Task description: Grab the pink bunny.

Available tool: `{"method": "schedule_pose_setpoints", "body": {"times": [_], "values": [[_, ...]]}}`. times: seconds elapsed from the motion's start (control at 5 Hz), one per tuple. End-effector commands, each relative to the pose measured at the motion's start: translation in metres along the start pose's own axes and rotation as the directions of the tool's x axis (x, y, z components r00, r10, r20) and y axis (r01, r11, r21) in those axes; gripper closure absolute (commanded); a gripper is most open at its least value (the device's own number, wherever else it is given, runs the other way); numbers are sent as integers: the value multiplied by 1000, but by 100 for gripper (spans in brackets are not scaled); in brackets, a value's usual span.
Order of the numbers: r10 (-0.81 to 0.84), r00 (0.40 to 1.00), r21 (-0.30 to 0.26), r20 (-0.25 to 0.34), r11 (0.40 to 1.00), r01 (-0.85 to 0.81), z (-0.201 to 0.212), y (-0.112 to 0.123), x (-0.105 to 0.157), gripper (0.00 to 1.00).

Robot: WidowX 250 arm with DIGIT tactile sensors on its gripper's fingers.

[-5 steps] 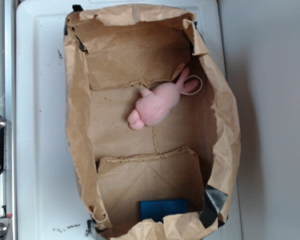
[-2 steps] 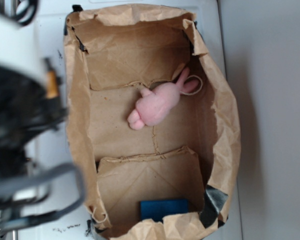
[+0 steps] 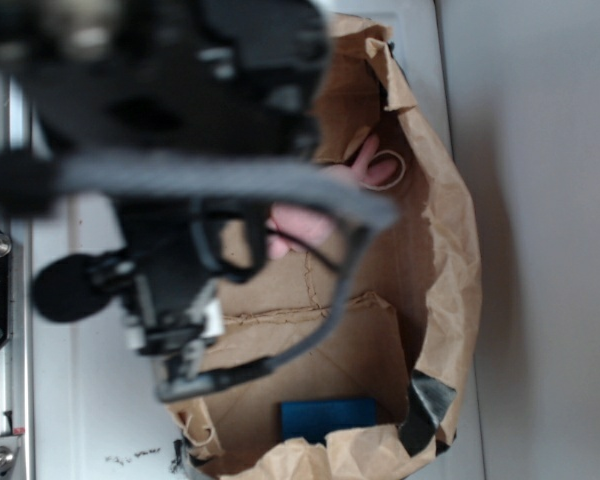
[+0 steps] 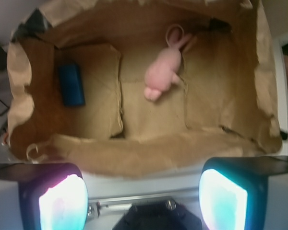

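One white tabletop (image 3: 90,400) carries one big brown paper bag (image 4: 149,153), opened out and standing on its base so that its crumpled walls ring a flat creased floor with two folded flaps. The robot arm (image 3: 180,180), a single blurred black mass in the exterior view, hangs over the left and upper part of the bag and hides most of its far end. Inside the bag lie two things. One is a dark blue block (image 4: 71,85), resting on a flap near the end of the bag with the black tape, well apart from the other. That other is the pink bunny (image 4: 163,72), one only, lying on the bag's floor toward the opposite end, close to a side wall, its ears and thin cord loop pointing at that wall and its feet toward the middle crease; in the exterior view only its ears, loop and a patch of body show past the arm. The hand (image 4: 144,196) has its two glowing pads (image 4: 62,203) spread wide apart at the bottom of the wrist view, outside the bag's near wall, holding nothing and touching nothing.
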State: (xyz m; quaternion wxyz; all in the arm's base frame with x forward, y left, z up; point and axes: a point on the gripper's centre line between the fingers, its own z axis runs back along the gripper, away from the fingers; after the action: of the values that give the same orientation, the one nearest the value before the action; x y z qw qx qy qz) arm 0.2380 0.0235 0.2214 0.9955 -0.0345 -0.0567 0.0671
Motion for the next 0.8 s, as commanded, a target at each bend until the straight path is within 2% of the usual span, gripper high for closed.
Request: {"method": "schedule_pose_setpoints", "body": {"times": [0.0, 0.4, 0.6], "values": [[14, 997, -16, 71, 1000, -13, 12, 10, 24, 0], [205, 967, -11, 149, 979, -205, -6, 12, 39, 0], [287, 945, -13, 154, 957, -289, -15, 10, 50, 0]]}}
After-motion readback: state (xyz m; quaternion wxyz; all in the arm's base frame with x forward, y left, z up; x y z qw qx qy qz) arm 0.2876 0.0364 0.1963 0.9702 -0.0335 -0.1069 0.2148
